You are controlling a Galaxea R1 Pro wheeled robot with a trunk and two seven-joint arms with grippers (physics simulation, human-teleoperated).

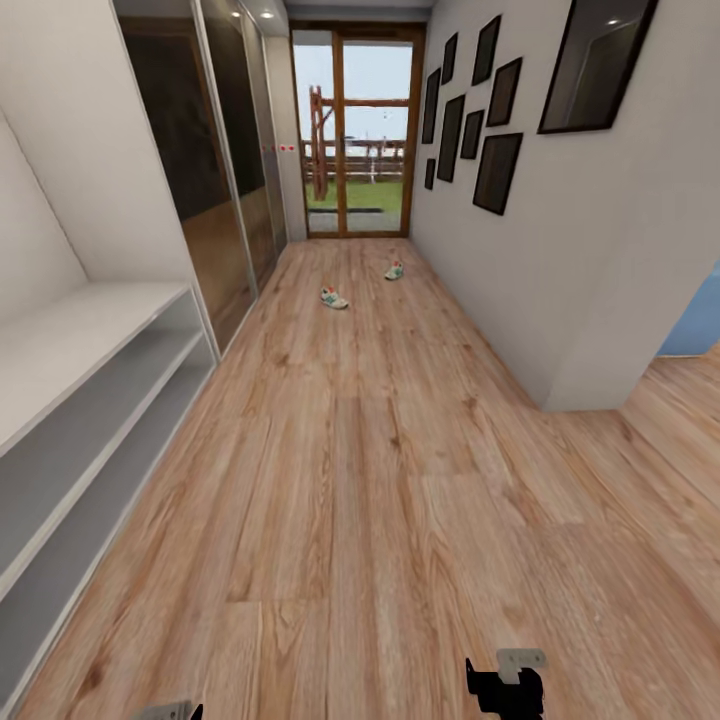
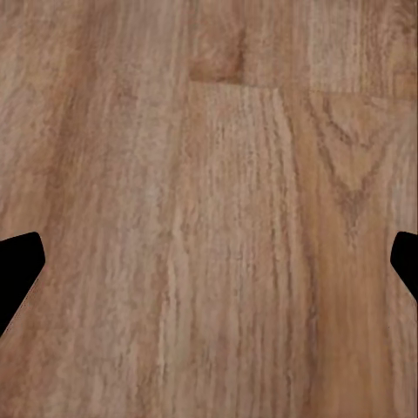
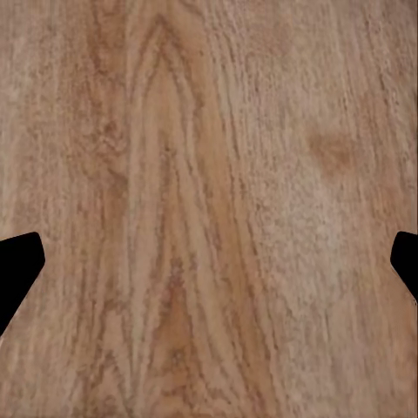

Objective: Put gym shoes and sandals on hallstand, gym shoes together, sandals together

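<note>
Two gym shoes lie far down the corridor floor (image 1: 380, 450), off-white with green stripes: one gym shoe (image 1: 334, 298) nearer, the other gym shoe (image 1: 394, 271) further back by the right wall. The sandals are out of view. The hallstand (image 1: 80, 400), pale grey-white with open shelf levels, runs along the left wall close to me. My right gripper (image 3: 209, 261) is open above bare wood planks, fingertips wide apart. Over bare planks too, my left gripper (image 2: 209, 261) is open. In the head view both arms sit at the bottom edge, far from the shoes.
Mirrored wardrobe doors (image 1: 215, 170) follow the hallstand on the left. A glass door (image 1: 355, 130) closes the corridor's far end. The right wall (image 1: 520, 250) with dark picture frames ends at a corner (image 1: 560, 400), beyond which the floor opens to the right.
</note>
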